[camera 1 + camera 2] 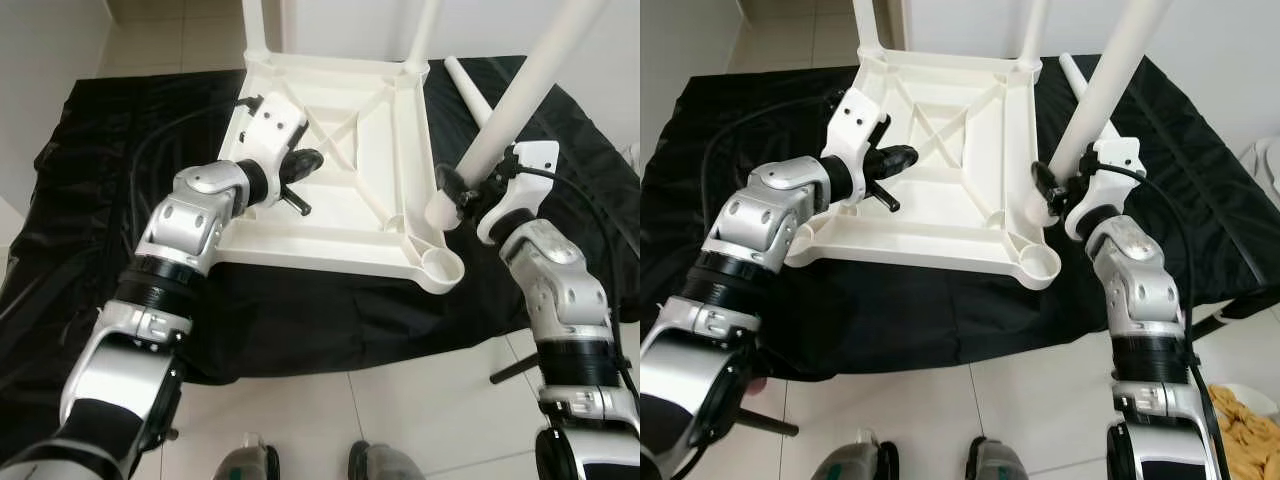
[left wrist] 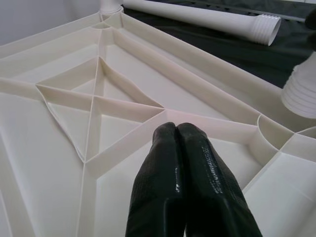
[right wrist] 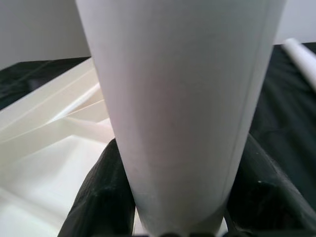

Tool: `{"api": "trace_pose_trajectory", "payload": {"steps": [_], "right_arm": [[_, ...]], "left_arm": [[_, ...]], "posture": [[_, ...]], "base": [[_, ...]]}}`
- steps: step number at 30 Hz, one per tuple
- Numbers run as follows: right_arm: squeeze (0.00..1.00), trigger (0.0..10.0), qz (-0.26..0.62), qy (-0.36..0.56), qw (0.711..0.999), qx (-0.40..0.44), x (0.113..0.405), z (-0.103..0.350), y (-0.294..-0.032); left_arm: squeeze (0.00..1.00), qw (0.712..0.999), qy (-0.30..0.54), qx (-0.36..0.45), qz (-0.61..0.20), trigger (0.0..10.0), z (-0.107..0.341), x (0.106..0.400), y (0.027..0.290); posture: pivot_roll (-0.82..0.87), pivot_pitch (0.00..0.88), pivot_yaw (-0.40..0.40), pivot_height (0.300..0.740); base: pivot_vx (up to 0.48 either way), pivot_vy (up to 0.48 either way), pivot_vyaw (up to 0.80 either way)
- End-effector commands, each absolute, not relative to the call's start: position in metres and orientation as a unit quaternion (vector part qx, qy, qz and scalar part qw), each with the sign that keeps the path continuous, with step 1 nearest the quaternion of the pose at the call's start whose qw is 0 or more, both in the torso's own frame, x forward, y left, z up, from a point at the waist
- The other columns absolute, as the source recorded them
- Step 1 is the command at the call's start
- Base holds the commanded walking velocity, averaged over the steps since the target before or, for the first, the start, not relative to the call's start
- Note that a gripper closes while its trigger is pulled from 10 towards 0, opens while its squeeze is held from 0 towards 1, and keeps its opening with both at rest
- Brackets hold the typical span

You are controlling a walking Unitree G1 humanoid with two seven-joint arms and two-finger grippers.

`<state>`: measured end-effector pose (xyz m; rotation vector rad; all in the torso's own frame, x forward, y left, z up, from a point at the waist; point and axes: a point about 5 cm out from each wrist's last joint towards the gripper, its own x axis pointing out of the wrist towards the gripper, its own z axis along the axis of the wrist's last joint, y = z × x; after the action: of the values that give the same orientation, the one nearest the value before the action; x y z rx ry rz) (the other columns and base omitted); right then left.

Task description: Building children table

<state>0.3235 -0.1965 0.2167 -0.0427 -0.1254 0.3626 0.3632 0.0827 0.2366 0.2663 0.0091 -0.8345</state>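
Tabletop (image 1: 345, 175), white plastic, lies upside down on a black sheet (image 1: 120, 130), its underside ribbed with a crossed square at the middle and a round socket (image 1: 440, 266) at the near right corner. Two legs already stand in the far corners. The left gripper (image 1: 300, 165), fingers pressed together and holding nothing, hovers over the ribs. The right gripper (image 1: 455, 192) clasps a white leg (image 1: 520, 95) tilted beside the tabletop's right edge. Another leg (image 1: 470, 90) lies loose on the sheet.
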Motion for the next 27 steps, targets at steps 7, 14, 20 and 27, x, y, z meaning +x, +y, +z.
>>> {"api": "trace_pose_trajectory", "payload": {"steps": [7, 14, 20, 27], "right_arm": [[0.0, 10.0, 0.216, -0.074, 0.974, -0.002, 0.31, 0.221, -0.189], [0.0, 10.0, 0.247, -0.072, 0.966, 0.036, 0.293, 0.222, -0.185], [0.0, 10.0, 0.215, -0.068, 0.973, 0.046, 0.29, 0.215, -0.189], [0.0, 10.0, 0.178, -0.062, 0.981, 0.051, 0.287, 0.208, -0.192]], "left_arm": [[0.0, 0.934, -0.033, 0.151, -0.321, 10.0, 0.243, 0.364, 0.092], [0.0, 0.928, -0.05, 0.145, -0.339, 10.0, 0.235, 0.35, 0.087], [0.0, 0.9, -0.049, 0.165, -0.402, 10.0, 0.223, 0.333, 0.078], [0.0, 0.881, -0.048, 0.169, -0.439, 10.0, 0.213, 0.316, 0.064]], "posture": [[0.05, 0.088, 0.0, 0.74], [0.05, 0.084, -0.012, 0.74], [0.05, 0.098, -0.018, 0.74], [0.04, 0.107, -0.016, 0.74]], "base": [[0.0, 0.0, 0.0], [0.0, 0.0, 0.0], [0.0, 0.0, 0.0], [0.0, 0.0, 0.0]]}}
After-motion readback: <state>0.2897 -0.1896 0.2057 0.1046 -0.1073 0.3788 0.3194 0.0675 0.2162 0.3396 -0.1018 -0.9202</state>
